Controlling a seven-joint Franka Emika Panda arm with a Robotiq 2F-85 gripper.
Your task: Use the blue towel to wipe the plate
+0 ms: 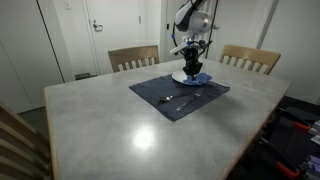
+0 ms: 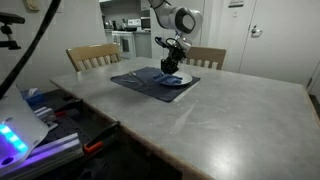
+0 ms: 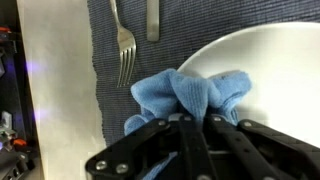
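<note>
With the jaws clenched on the bunched blue towel [image 3: 190, 95], which sits at the edge of the plate [image 3: 270, 60], the wipe calls for light downward pressure and overlapping sweeps, without nudging the fork [image 3: 125, 50] nearby.

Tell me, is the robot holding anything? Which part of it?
Yes. The tool is shut on the blue towel, pinching its bunched-up middle, with the cloth over the edge of the plate.
</note>
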